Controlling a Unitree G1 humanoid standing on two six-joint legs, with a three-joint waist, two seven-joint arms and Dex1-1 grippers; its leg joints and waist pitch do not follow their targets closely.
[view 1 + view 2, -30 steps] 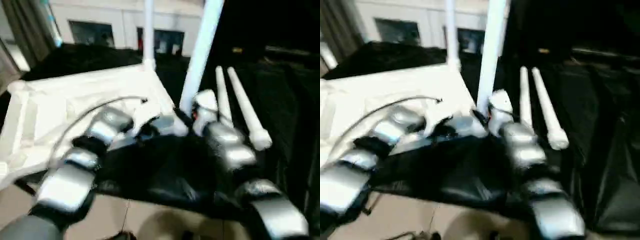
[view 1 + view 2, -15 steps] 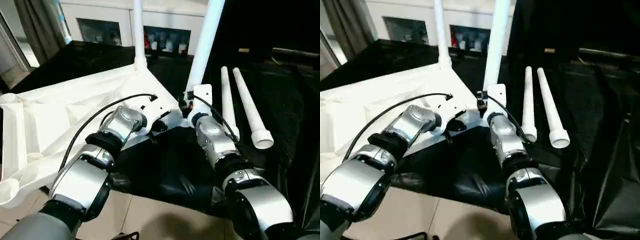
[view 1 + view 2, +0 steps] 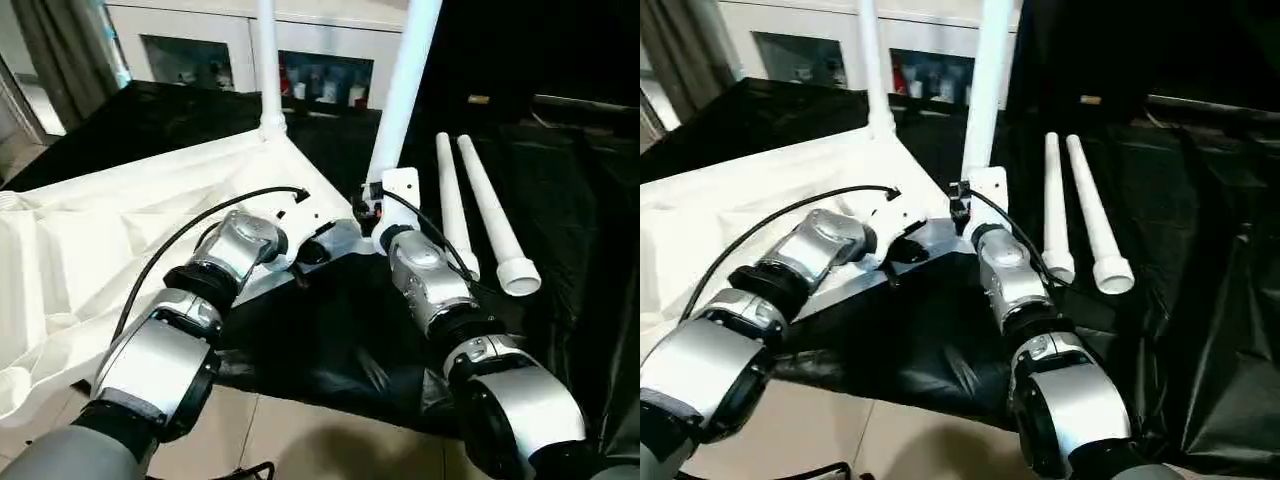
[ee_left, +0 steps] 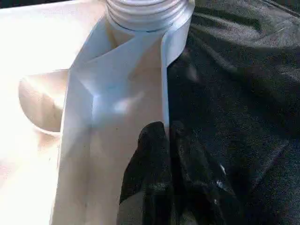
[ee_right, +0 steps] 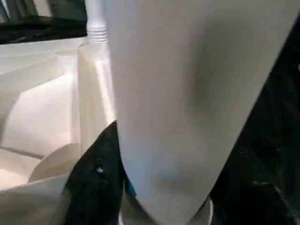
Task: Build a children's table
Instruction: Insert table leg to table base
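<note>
- Left eye view: the white tabletop point(image 3: 110, 230) lies upside down on a desk draped in black sheet point(image 3: 560, 200), ribbed underside up.
- Two legs stand upright in its corner sockets: a far leg point(image 3: 267, 60) and a near leg point(image 3: 402, 90).
- Two loose legs point(image 3: 480, 215) lie side by side on the sheet, well apart from the tabletop, towards the right.
- Left gripper point(image 4: 168, 140) pinches the tabletop's rim near the corner, one finger on either side of it.
- Right gripper point(image 5: 154, 187) grasps the near leg close to its base, jaws on either side of the tube.
</note>
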